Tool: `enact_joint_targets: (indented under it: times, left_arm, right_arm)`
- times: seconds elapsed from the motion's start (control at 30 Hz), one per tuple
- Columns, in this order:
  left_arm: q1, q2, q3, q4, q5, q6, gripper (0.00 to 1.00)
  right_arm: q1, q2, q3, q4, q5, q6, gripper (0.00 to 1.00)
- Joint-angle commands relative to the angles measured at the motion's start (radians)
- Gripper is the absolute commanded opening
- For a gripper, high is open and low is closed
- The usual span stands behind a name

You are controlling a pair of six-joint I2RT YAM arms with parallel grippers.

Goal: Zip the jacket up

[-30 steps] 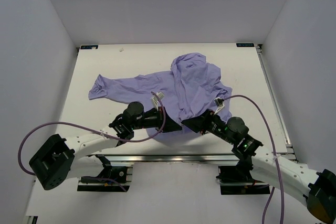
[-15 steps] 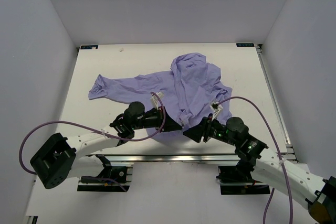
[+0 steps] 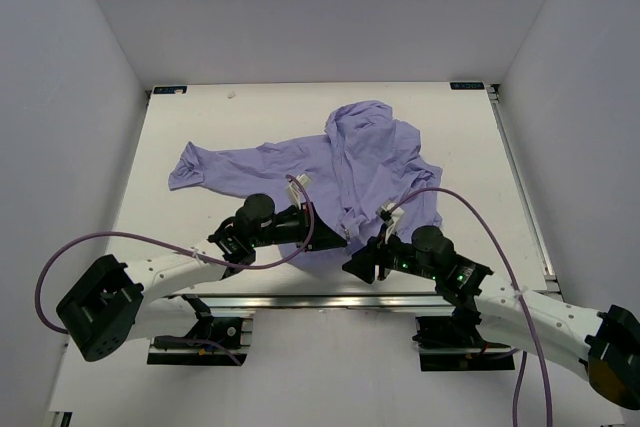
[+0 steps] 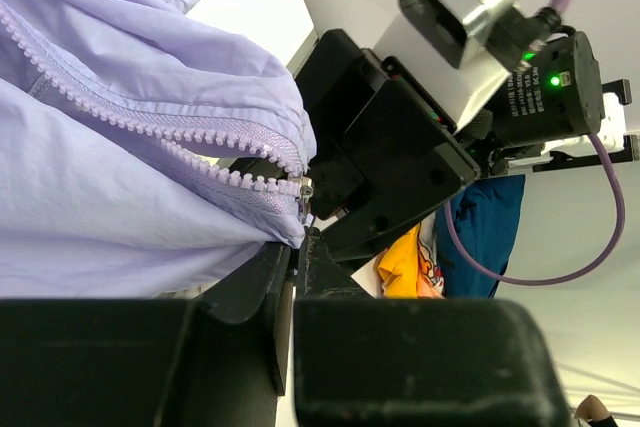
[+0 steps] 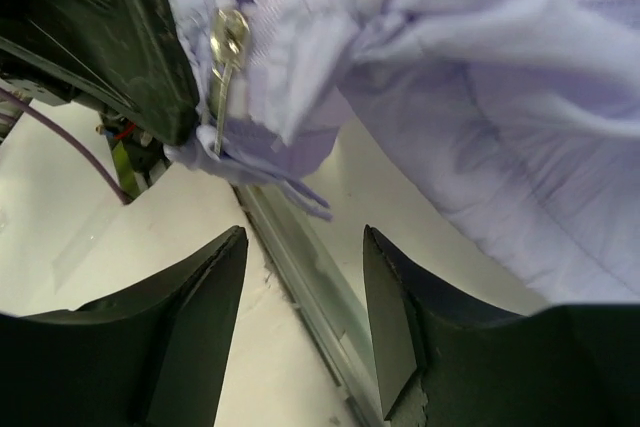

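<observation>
The lavender jacket (image 3: 350, 162) lies wrinkled on the white table, hood at the back, one sleeve stretched left. My left gripper (image 3: 342, 239) is shut on the jacket's bottom hem beside the zipper; the left wrist view shows the zipper teeth (image 4: 200, 137) running to its jaws (image 4: 292, 247). My right gripper (image 3: 358, 265) is open and empty just below the hem. In the right wrist view its fingers (image 5: 205, 292) spread below the silver zipper pull (image 5: 226, 47), which hangs at the hem's end.
The table's front edge with a metal rail (image 3: 330, 300) runs right under both grippers. Purple cables (image 3: 150, 242) loop from each arm. The white enclosure walls (image 3: 60, 147) close in the sides and back.
My right gripper has drawn back from the jacket's hem toward the front, and now sits open below the zipper end. The left gripper has kept its hold.
</observation>
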Motion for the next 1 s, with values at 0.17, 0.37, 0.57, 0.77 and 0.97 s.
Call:
enact_joint_targets:
  times: [0.17, 0.37, 0.57, 0.77, 0.97]
  left_arm:
    - [-0.005, -0.030, 0.000, 0.009, -0.008, -0.002, 0.00]
    - [-0.003, -0.048, -0.003, 0.012, -0.011, -0.001, 0.00]
    - [-0.005, -0.056, -0.010, 0.001, -0.017, 0.005, 0.00]
    - [-0.003, -0.050, 0.006, -0.085, -0.057, 0.051, 0.00]
    - [-0.005, -0.032, -0.003, -0.132, -0.054, 0.083, 0.00]
  right_arm:
    - [0.028, 0.031, 0.031, 0.176, 0.042, -0.065, 0.55]
    - [0.034, 0.040, 0.027, 0.186, 0.068, -0.068, 0.46]
    - [0.034, 0.030, 0.028, 0.181, 0.059, -0.059, 0.12]
    - [0.035, 0.000, 0.096, -0.009, 0.039, -0.011, 0.00]
    - [0.035, -0.032, 0.165, -0.153, 0.024, 0.033, 0.00]
